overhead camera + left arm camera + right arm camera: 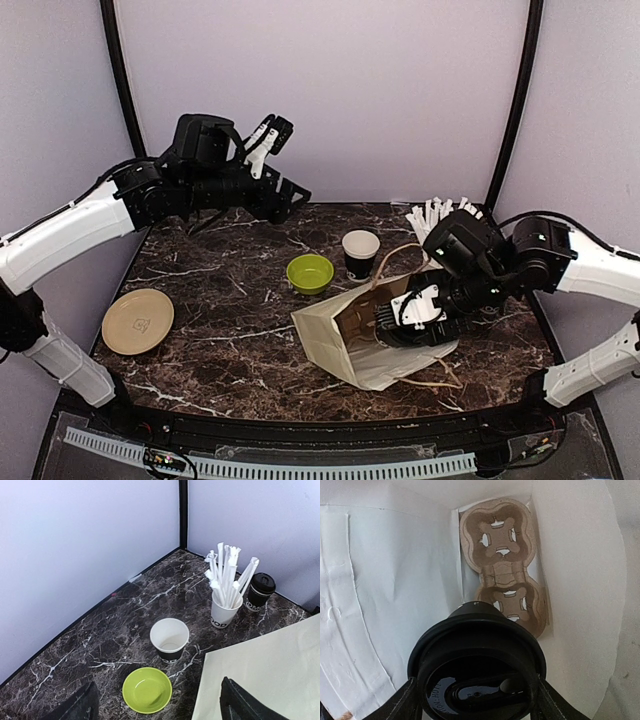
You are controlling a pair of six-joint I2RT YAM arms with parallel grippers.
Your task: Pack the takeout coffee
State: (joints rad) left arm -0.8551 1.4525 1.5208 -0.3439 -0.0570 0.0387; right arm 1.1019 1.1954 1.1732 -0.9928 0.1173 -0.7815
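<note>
A black lidded takeout coffee cup [477, 670] sits between my right gripper's fingers [402, 702], which press on both sides of its lid. My right gripper [398, 318] reaches into the mouth of the white paper bag [345, 345], which lies on its side. A brown cardboard cup carrier [502, 560] lies deep inside the bag. An open black cup with a white inside [170, 639] stands next to the bag. Another lidded black cup [261, 591] stands at the back. My left gripper [157, 712] hangs open high above the table, holding nothing.
A lime-green bowl [310, 272] sits left of the open cup. A white cup of wrapped straws [225, 612] stands near the back right corner. A tan plate [137, 320] lies at the table's left edge. Walls close in the back and sides.
</note>
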